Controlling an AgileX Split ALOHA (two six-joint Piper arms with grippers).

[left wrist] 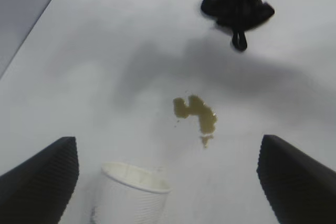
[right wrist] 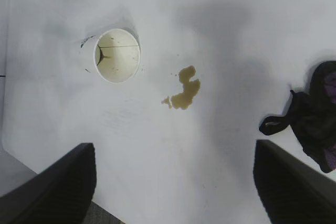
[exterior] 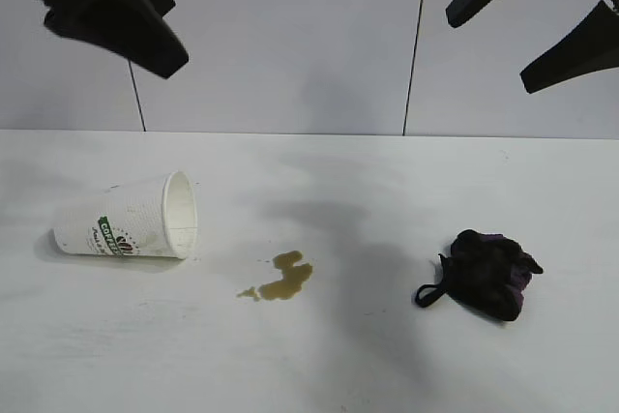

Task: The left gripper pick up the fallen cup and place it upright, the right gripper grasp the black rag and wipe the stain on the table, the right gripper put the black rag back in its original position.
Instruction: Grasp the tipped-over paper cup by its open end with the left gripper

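Pale grey wall panels back the wide, plain white bench [exterior: 387,365], where nothing of the job is done yet. Your left hand [left wrist: 168,182], a black two-fingered claw, hangs high over the bench's left side with its fingers spread wide and empty. Below it, the white ribbed paper coffee cup with the green "COFFEE" band [exterior: 126,224] lies on its side, mouth turned toward the small olive-brown puddle of stain [exterior: 283,278] just beside it. Your right hand [right wrist: 173,182], a matching black claw, hovers above the right side, fingers likewise parted around nothing, with the small black cloth rag with purple patches and a thin loop [exterior: 484,273] lying crumpled below, well apart from the stain.

Expect the cup to be light, thin-walled and easy to crush or roll: take it across the ribbed body near the middle, gently, not by the rim. The rag looks soft and limp, so pinch it at the bunched centre and not at the loop.
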